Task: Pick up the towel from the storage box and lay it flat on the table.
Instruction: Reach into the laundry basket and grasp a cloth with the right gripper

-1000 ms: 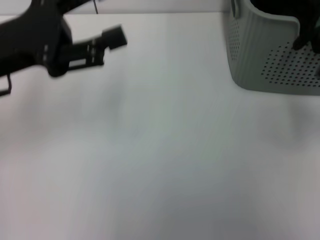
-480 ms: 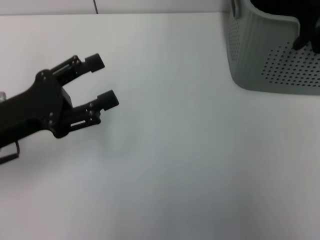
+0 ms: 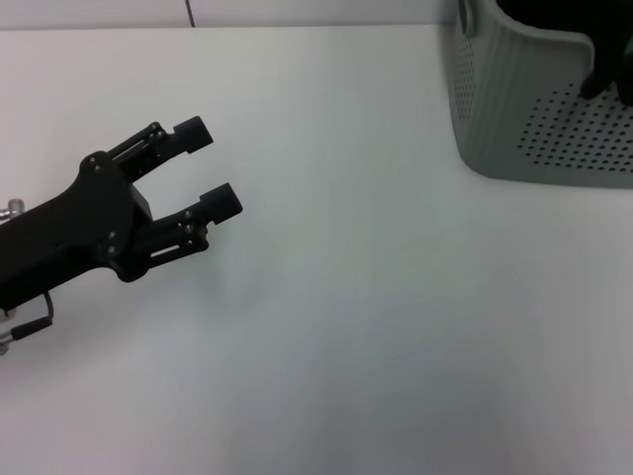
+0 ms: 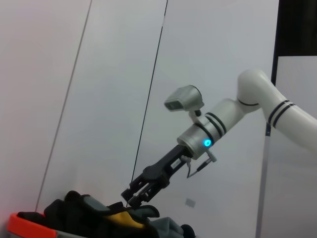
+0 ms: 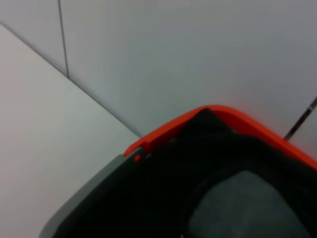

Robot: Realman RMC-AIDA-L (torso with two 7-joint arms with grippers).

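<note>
The pale grey-green storage box [image 3: 534, 109] stands at the table's far right corner. In the left wrist view its orange rim [image 4: 27, 222] shows, with dark cloths heaped inside. A strip of the mustard-yellow towel [image 4: 125, 218] shows among them. My right gripper [image 4: 134, 194] reaches down onto that heap, just above the yellow strip. My left gripper [image 3: 210, 165] hovers open over the left of the white table [image 3: 376, 297], holding nothing and far from the box.
The right wrist view looks into the box: orange and grey rim [image 5: 163, 131], black cloth, and a grey cloth [image 5: 242, 208] below. A grey panelled wall stands behind the table. Bare tabletop lies between the left gripper and the box.
The left gripper swung down from the far left corner to the left middle of the table, then edged slightly rightward. The box has not moved.
</note>
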